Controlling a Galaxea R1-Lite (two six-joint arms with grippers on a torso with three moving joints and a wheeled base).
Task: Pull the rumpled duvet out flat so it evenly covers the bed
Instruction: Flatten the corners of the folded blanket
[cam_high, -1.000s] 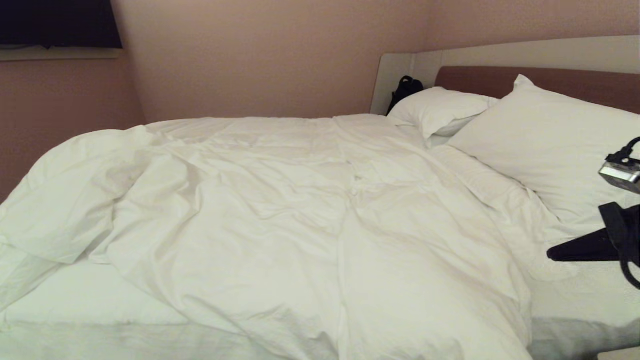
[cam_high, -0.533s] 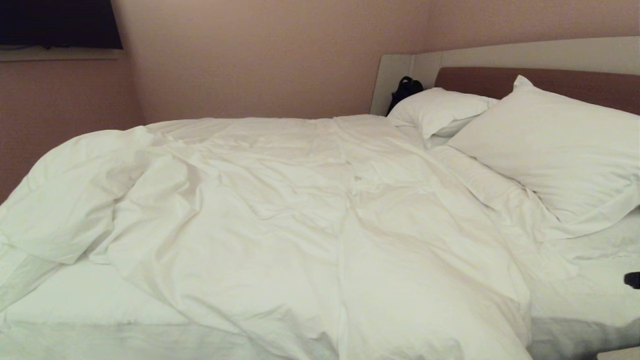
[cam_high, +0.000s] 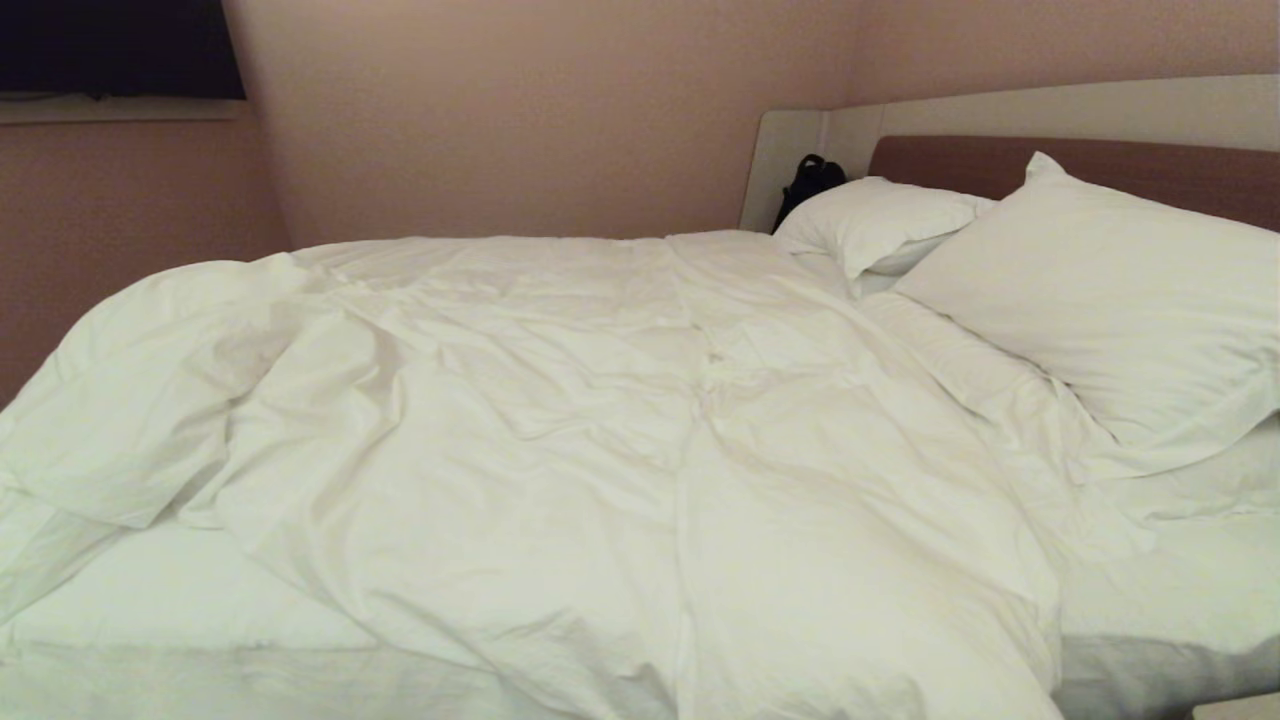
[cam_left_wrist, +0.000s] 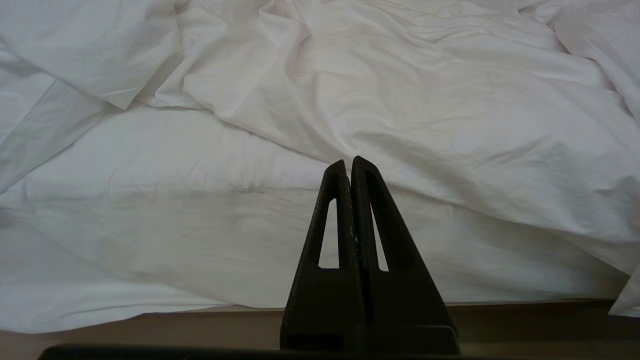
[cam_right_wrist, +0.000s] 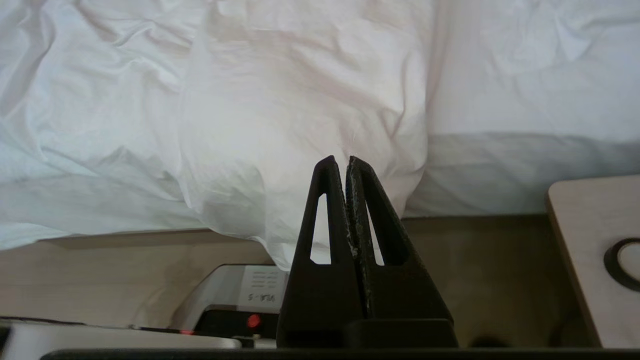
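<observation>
Across the bed (cam_high: 1180, 560), the duvet (cam_high: 620, 450) lay rumpled, bunched at its left end, bare sheet (cam_high: 170, 600) showing below the fold and beside the pillows (cam_high: 1100, 300). Its near edge hung over the bed's front side. Left gripper (cam_left_wrist: 350, 161) sat closed and empty, low before the mattress edge. Right gripper (cam_right_wrist: 339, 160) likewise closed, empty, facing the overhanging duvet corner, nightstand (cam_right_wrist: 585, 235) close beside.

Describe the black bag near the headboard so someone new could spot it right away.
Find the brown headboard in its pale panel, then follow it to its far end. There the black bag pokes up behind the farther pillow, the only dark thing among white bedding.
</observation>
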